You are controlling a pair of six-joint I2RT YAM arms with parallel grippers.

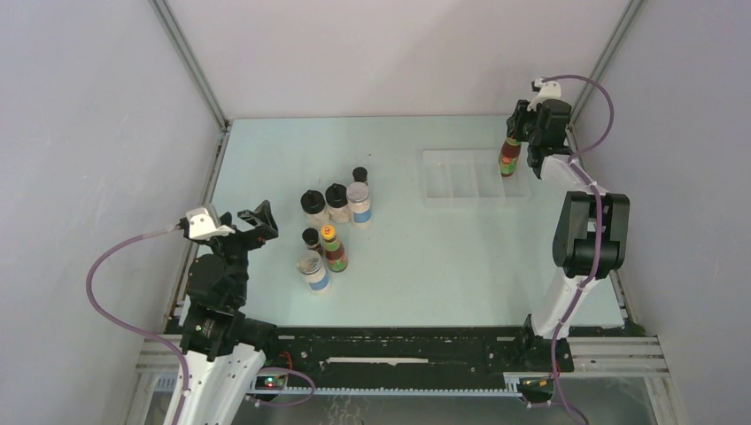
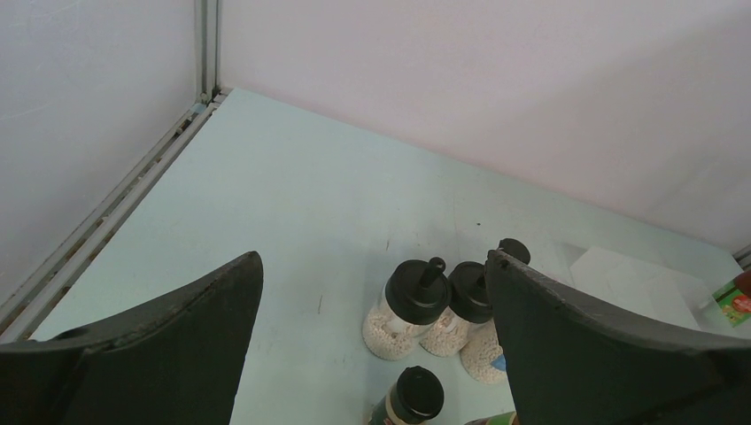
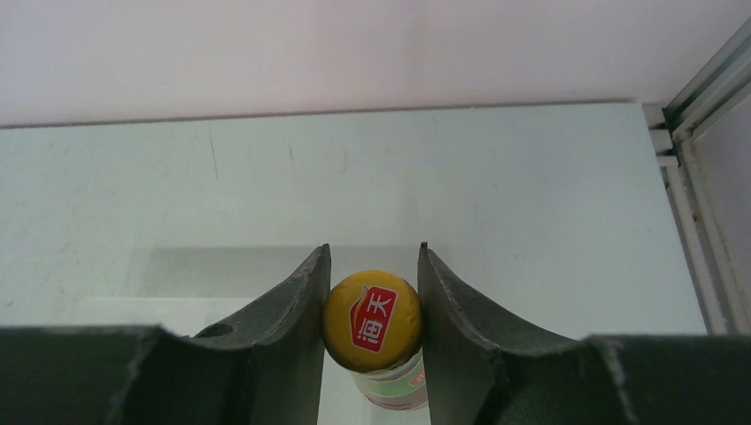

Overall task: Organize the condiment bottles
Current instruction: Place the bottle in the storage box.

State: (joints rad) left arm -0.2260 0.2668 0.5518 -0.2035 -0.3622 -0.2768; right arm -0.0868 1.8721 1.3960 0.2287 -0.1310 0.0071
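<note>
Right claw (image 3: 373,261) was clamped on red bottle (image 3: 371,320) over tray (image 1: 440,181), needing lowering into a slot; left claw (image 2: 374,258) hung wide open, empty.

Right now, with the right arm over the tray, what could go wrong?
The right gripper pinches the red sauce bottle only at its yellow cap, so it could swing, catch a divider of the clear tray, or topple once released. The left gripper stands open beside the tightly packed bottles; reaching in may knock neighbours over.
</note>
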